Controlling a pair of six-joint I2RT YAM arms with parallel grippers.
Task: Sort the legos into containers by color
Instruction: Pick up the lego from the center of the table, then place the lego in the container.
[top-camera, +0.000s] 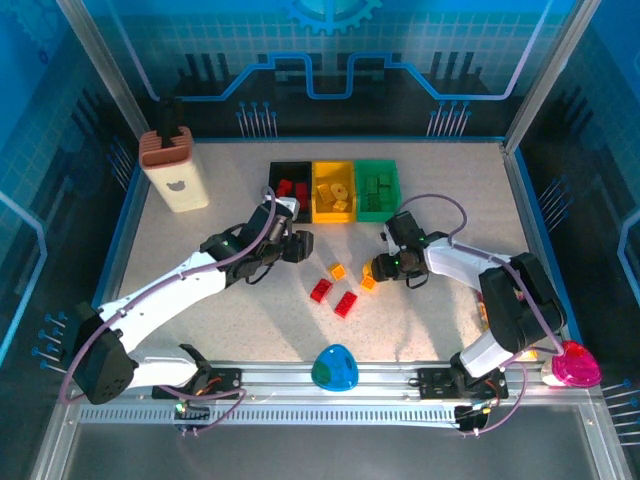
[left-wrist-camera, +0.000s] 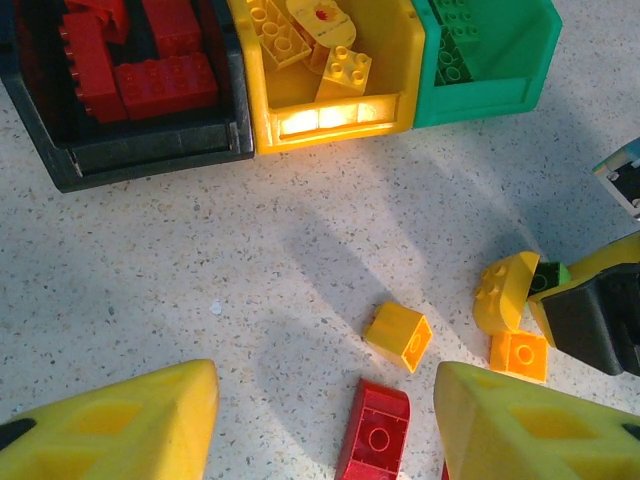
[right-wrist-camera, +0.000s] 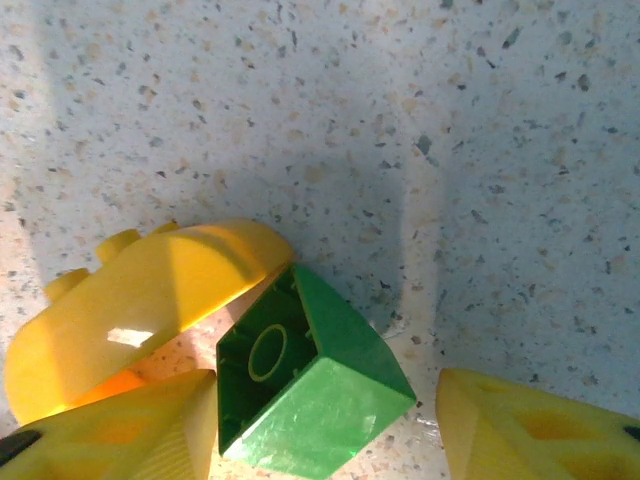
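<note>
Green brick (right-wrist-camera: 310, 390): glossy, tipped, hollow underside showing, against yellow rounded brick (right-wrist-camera: 140, 300), in front of yellow bin (left-wrist-camera: 335, 120), rightward. Right gripper (right-wrist-camera: 325, 385) spread around it; left gripper (left-wrist-camera: 325, 375) spread, empty.

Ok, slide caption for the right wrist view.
Right hand open around a tipped green brick, beside a yellow brick on the table.

no readable writing anywhere; a gear emblem (top-camera: 331, 24) stands on the back wall (top-camera: 450, 50).
</note>
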